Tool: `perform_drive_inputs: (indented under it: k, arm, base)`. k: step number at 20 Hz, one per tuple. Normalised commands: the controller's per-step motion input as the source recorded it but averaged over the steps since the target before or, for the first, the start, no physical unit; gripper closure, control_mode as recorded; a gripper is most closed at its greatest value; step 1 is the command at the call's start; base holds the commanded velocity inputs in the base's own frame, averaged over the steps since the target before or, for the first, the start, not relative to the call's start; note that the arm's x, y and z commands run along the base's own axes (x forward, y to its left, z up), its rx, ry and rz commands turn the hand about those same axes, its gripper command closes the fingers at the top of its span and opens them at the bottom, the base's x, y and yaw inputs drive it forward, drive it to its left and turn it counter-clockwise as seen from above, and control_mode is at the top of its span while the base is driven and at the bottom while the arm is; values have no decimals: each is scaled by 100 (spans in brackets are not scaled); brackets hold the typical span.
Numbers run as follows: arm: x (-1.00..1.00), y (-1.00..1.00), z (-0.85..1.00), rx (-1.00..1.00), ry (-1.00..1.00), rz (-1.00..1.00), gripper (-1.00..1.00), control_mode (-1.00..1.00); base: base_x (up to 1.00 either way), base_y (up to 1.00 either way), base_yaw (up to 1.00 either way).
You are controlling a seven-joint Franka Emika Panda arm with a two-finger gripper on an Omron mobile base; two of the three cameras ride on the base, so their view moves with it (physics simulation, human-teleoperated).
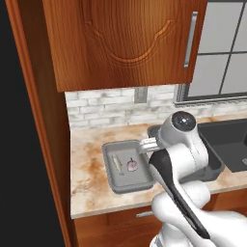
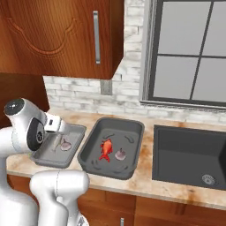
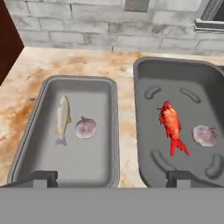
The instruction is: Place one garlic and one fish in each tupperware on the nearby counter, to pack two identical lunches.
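Two grey tupperware trays sit side by side on the mottled counter. The smaller, lighter tray holds a slim pale fish and a garlic bulb. The larger, darker tray holds a red-orange fish and a second garlic bulb. My gripper hovers above the near edges of both trays, open, with nothing between its fingertips. From the right base, the small tray with its garlic lies under the hand, beside the large tray and red fish.
A black sink basin lies to the right of the large tray. A brick backsplash stands close behind the trays, with a wooden wall cabinet overhead and a window above the sink. Bare counter lies left of the small tray.
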Motion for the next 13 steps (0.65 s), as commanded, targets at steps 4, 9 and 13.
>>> perform_drive_inputs:
  k: [4,9,13]
  arm:
    - [-100,-34,86,0,-30,0,-100,-100]
    - [-94,-14,26,0,-46,0,-100,-100]
    - [-56,-1,-6,0,-33,0,-100,-100]
  base:
    - [0,0,0]
    - [0,0,0]
    - [0,0,0]
